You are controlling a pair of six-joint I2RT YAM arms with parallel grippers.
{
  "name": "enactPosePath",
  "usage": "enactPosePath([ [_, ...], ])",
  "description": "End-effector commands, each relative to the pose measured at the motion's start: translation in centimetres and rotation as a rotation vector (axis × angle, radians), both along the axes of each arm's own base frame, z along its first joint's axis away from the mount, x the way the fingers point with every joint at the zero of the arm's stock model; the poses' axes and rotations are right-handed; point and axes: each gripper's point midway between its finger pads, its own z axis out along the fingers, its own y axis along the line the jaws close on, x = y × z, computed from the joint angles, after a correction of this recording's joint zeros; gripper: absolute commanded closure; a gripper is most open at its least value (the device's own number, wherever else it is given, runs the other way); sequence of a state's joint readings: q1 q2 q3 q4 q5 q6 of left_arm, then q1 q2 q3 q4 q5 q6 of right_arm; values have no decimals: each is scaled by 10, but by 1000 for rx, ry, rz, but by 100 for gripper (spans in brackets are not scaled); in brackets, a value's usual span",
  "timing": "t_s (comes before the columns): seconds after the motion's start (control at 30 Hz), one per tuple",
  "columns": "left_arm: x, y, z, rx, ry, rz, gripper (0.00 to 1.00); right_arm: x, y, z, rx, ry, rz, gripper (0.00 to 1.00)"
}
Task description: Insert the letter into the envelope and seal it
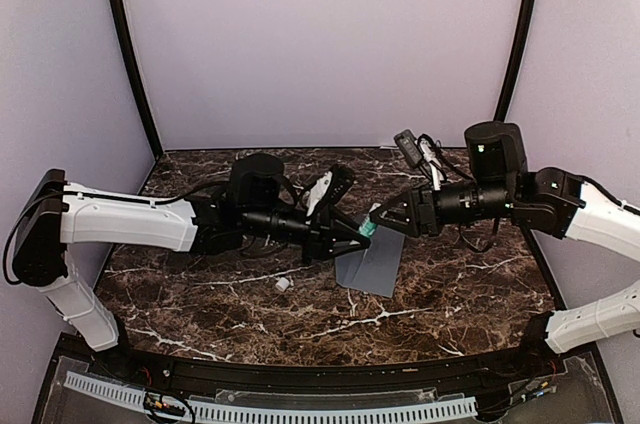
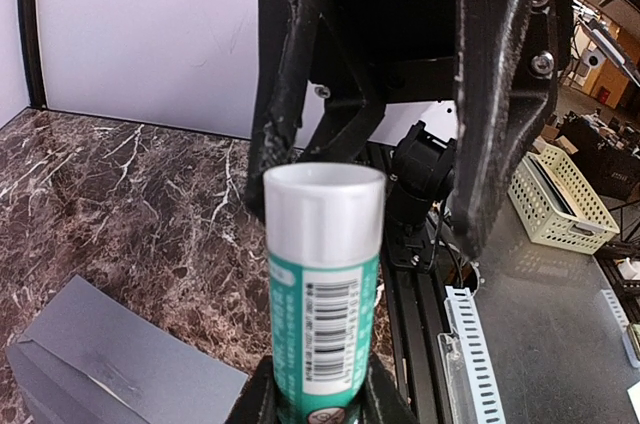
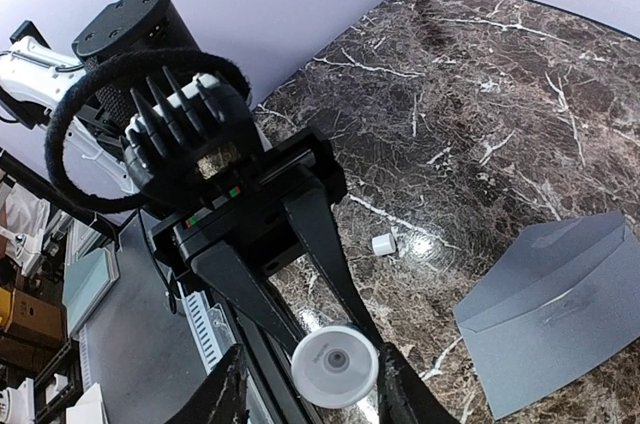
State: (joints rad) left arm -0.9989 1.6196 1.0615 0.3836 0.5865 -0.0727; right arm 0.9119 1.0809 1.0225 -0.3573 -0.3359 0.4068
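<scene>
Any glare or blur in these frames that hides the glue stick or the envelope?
Right wrist: glare spot on the marble beside the small white cap, envelope clear. Left wrist: glue stick sharp, barcode legible. Top: evenly lit, no blur.

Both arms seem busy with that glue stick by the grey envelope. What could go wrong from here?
1. The left gripper holds the glue stick in mid-air, and the right gripper only flanks its white end. A slip could drop it.
2. Nothing pins the envelope to the table, so rubbing glue on may shove it.
3. A small white piece lies loose near the left arm and might get knocked away.
</scene>
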Motion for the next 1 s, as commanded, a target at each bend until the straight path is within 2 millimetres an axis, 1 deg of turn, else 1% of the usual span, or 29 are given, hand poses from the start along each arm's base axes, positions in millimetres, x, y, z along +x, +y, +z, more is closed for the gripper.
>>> enactPosePath([
  [0.0,-2,-4,13,-23,-13,-28,100,1,4,15,41,-25,-8,61],
  [0.23,-4,-4,14,-21,-10,-37,100,5,3,11,24,-25,-30,69],
  [0.3,-4,-4,14,-20,-10,-36,100,6,3,11,21,-26,-35,73],
  [0.4,-4,-3,15,-22,-10,-37,100,6,3,10,17,-27,-36,84],
  [0.43,-4,-3,15,-23,-9,-36,100,7,3,9,14,-27,-34,87],
  [0.57,-6,-1,17,-25,-7,-43,100,3,4,9,14,-35,-12,91],
  [0.63,-10,0,19,-34,-1,-60,100,-2,4,11,19,-49,21,94],
  [0.73,-20,4,24,-56,14,-100,100,-14,5,16,36,-76,101,94],
  [0.77,-26,5,28,-69,22,-126,100,-20,6,17,43,-84,132,95],
  [0.87,-39,10,32,-80,47,-193,100,-37,7,23,75,-109,240,95],
  [0.97,-57,15,36,-91,82,-295,100,-52,11,23,96,-111,342,95],
])
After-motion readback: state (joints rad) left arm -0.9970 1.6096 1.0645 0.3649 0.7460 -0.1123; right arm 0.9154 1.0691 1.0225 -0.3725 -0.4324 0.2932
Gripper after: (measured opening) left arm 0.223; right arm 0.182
